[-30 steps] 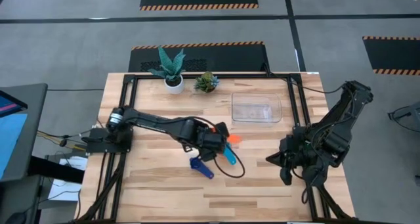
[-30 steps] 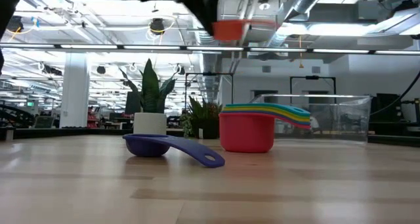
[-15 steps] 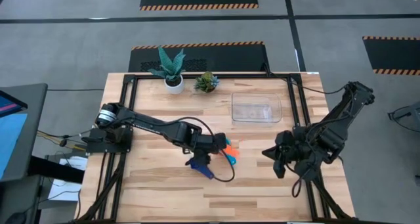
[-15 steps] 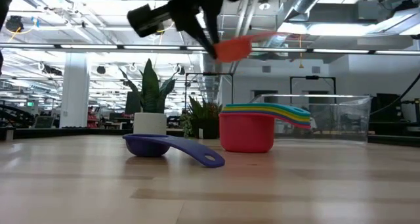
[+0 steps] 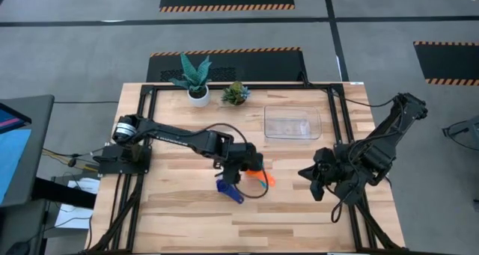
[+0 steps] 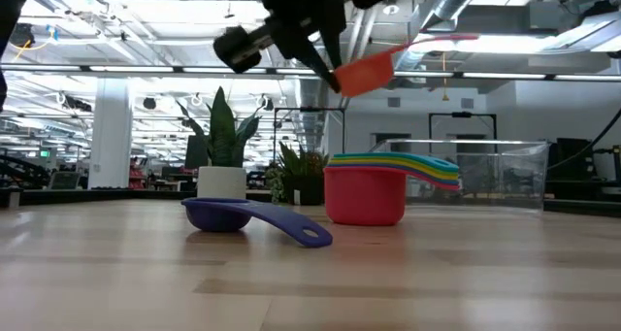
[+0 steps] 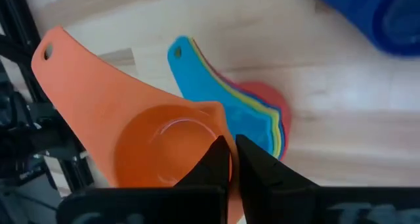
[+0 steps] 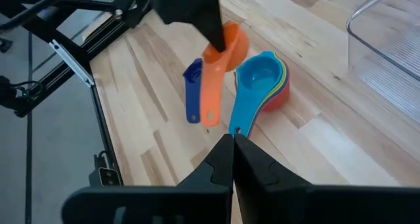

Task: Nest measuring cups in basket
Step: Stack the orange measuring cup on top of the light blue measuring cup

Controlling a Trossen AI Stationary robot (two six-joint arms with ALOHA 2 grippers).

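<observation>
The left gripper (image 7: pixel 226 159) is pinching the rim of the orange measuring cup (image 7: pixel 157 145) between its closed fingers (image 7: pixel 213 161) and is holding it in the air above the middle of the wooden table (image 5: pixel 179 217). In the low view the orange cup (image 6: pixel 366 75) is hanging tilted, its handle slanting up and away, well above the stack of nested cups (image 6: pixel 374 190). That stack, red at the bottom with yellow, green and light blue on top, is standing on the table just beside the held cup in the right wrist view (image 8: pixel 262 83). The dark blue cup (image 5: pixel 230 190) is lying alone on the wood, just beside the stack on the near side, apart from both grippers.

The right gripper (image 8: pixel 231 152) is hovering with its fingers pressed together and nothing between them, out toward the right side of the table, well apart from the cups.

The clear basket (image 5: pixel 292 123) is sitting with no cups in it toward the table's far right, well apart from the stack, with bare wood between them. A white plant pot (image 5: pixel 197 96) and a small green plant (image 5: pixel 236 93) are standing along the far edge. A black frame (image 5: pixel 239 87) is running around the tabletop. Beyond it, the low view is showing a large room with ceiling pipes and strip lights.
</observation>
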